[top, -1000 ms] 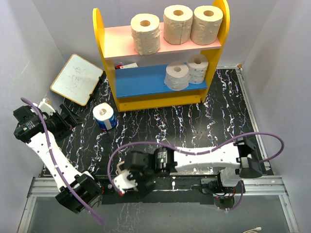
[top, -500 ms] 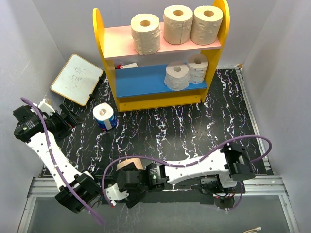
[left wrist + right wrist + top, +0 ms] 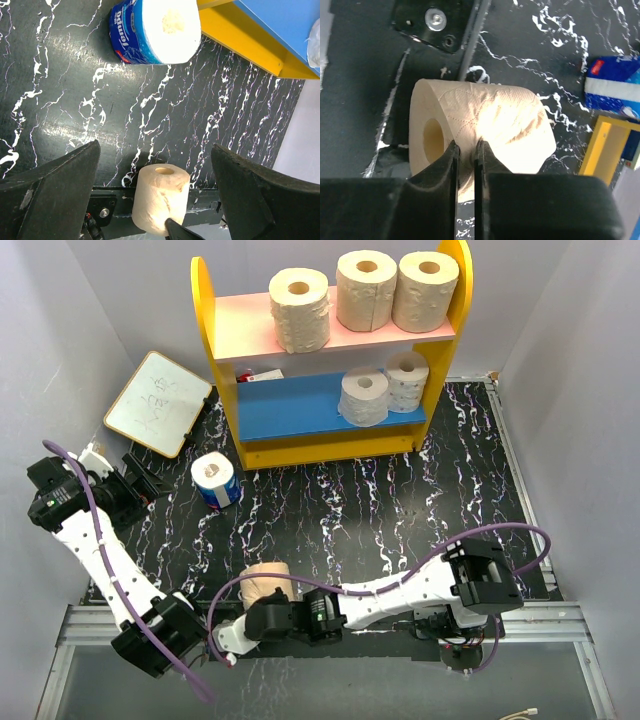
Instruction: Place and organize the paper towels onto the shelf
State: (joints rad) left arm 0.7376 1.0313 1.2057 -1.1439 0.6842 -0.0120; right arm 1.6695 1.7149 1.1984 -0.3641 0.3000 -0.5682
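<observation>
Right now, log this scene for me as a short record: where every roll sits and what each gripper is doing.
shelf, upper board: three tan rolls
shelf, lower board: two white rolls, toward the right end
table, left of shelf: blue-wrapped roll, standing on end
table, near edge: fourth tan roll
right gripper: shut, pinching the fourth tan roll's paper
left gripper: open, holding nothing
not yet shelved: two rolls

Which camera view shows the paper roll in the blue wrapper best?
The left wrist view: the blue-wrapped roll is large there, its white end and printed wrapper clear. The top view shows it whole but small, on the table near the shelf. The right wrist view catches only a part at the edge.
</observation>
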